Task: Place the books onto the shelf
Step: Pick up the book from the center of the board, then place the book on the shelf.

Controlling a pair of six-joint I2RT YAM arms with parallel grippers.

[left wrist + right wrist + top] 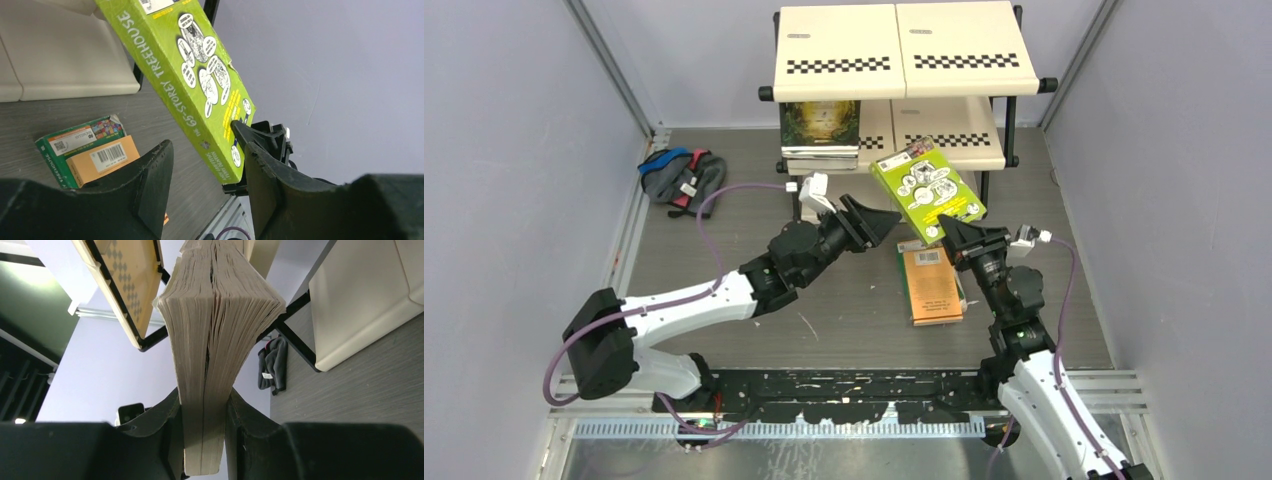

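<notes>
A few books lie on the middle board of the shelf. Your right jaws are clenched on the lime green book, held up just before the shelf. Your left jaws stand released beside it, holding nothing. The orange book and the green book are left on the surface.

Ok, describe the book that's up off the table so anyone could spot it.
Find the cream, checkered three-tier shelf at the back. Just in front, pinched in the right arm's jaws, tilts a lime green cartoon-covered paperback; the other books lie flat.
</notes>
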